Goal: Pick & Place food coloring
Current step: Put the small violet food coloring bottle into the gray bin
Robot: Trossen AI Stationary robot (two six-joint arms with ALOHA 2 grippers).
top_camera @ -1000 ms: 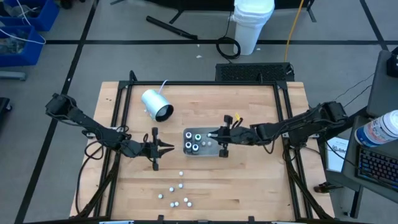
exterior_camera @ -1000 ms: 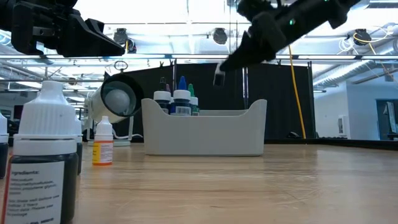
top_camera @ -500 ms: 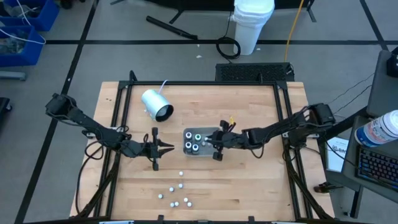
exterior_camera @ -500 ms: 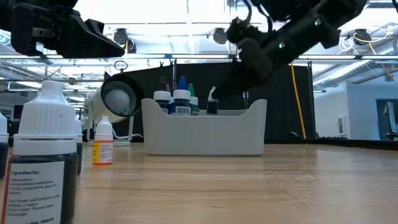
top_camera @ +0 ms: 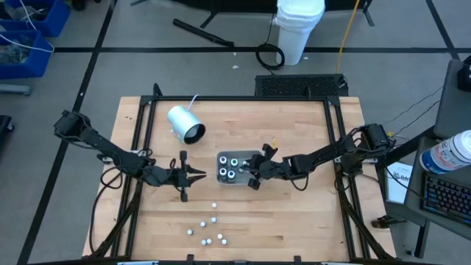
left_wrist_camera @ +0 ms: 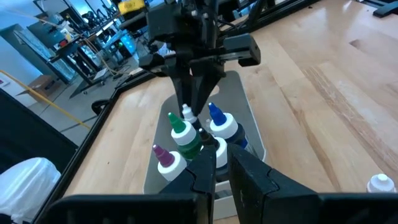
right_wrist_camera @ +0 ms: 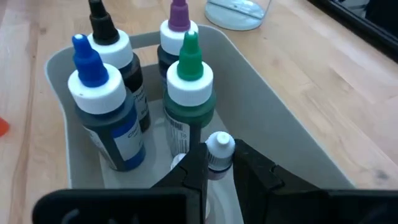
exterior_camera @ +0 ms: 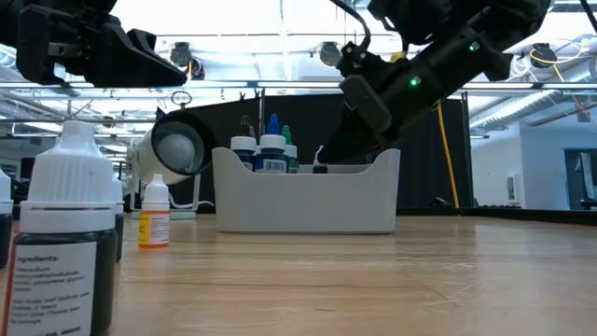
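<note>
A shallow grey tray (top_camera: 220, 157) stands mid-table and holds several food coloring bottles with blue (right_wrist_camera: 93, 93), black (right_wrist_camera: 107, 38), purple (right_wrist_camera: 178, 25) and green (right_wrist_camera: 189, 74) tips. My right gripper (top_camera: 252, 177) reaches over the tray from the table's right, shut on a small white-capped bottle (right_wrist_camera: 219, 148). Left of the tray my left gripper (top_camera: 200, 175) hovers slightly open, with nothing in it, pointing at the tray. More small bottles (top_camera: 207, 230) stand loose near the table's near edge. My right gripper pinches the small bottle between its two fingers, just below the white cap (right_wrist_camera: 216, 164). The cap pokes out past the fingertips. The fingers slant down from the table's right over the tray (exterior_camera: 308, 201), beside the green-tipped bottle. Whether the bottle touches the tray floor is hidden by the tray wall.
A white-and-grey cylinder (top_camera: 184, 124) with a cord lies at the far left of the table. In the low view one loose bottle (exterior_camera: 65, 243) looms close in front and a small orange-labelled one (exterior_camera: 154, 215) stands left of the tray.
My right gripper has come down and toward the table's left with the small bottle, rolling its wrist as it went. It started above the tray's rim and its fingertips now sit just above the low part of the rim. It has stayed shut on the bottle.
</note>
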